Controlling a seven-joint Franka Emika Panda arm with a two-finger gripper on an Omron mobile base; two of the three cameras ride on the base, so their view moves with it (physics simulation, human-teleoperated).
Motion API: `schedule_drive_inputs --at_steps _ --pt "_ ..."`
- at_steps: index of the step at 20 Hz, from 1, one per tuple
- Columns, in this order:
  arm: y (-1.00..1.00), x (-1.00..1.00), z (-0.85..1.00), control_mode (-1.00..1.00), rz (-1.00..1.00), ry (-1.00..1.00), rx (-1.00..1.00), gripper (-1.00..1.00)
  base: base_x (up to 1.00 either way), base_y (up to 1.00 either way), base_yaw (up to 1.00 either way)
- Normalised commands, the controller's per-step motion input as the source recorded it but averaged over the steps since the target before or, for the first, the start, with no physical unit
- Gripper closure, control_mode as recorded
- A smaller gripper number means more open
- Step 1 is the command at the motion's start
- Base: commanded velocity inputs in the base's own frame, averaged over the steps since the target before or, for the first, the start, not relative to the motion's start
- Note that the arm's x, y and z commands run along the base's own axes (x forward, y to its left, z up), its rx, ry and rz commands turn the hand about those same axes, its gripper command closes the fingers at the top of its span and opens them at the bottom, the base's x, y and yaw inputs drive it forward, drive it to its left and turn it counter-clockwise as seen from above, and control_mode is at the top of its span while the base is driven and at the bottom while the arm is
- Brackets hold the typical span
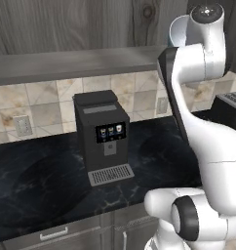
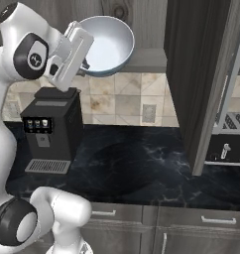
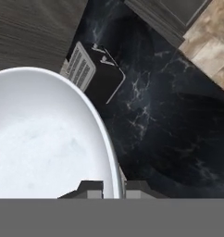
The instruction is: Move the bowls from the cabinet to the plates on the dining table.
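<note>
My gripper [image 2: 86, 63] is raised high in front of the cabinet [image 2: 142, 17] and is shut on the rim of a bowl [image 2: 108, 43], white inside and pale blue outside. The bowl is tilted, its opening facing out toward the room. In the hand view the bowl's white inside [image 3: 40, 139] spreads across the left, and its rim runs down between the fingertips of my gripper [image 3: 115, 187]. A sliver of the bowl [image 1: 174, 33] peeks out behind my arm in the left base view. The cabinet's dark door [image 2: 199, 84] stands open at the right. The plates and the dining table are out of view.
Below lies a black marble worktop [image 2: 142, 163] with a coffee machine [image 2: 50, 131] at the left and a toaster [image 2: 226, 149] at the right. Grey drawers [image 2: 156, 218] run under its front edge. A tiled wall [image 2: 122, 101] rises behind it.
</note>
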Motion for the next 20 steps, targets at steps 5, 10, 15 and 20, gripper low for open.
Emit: schedule_drive_inputs --at_steps 5,10,15,20 --pt "0.01 -0.34 0.05 -1.00 0.15 0.01 -0.02 1.00 0.00 0.00 0.00" --pt "0.00 -0.39 0.00 -1.00 0.15 0.00 -0.05 1.00 0.00 0.00 0.00" --pt "0.00 -0.39 -0.04 -1.00 0.15 0.00 -0.07 1.00 0.00 0.00 0.00" --pt "0.00 -0.32 -0.08 -1.00 0.17 0.00 -0.09 1.00 0.00 0.00 0.00"
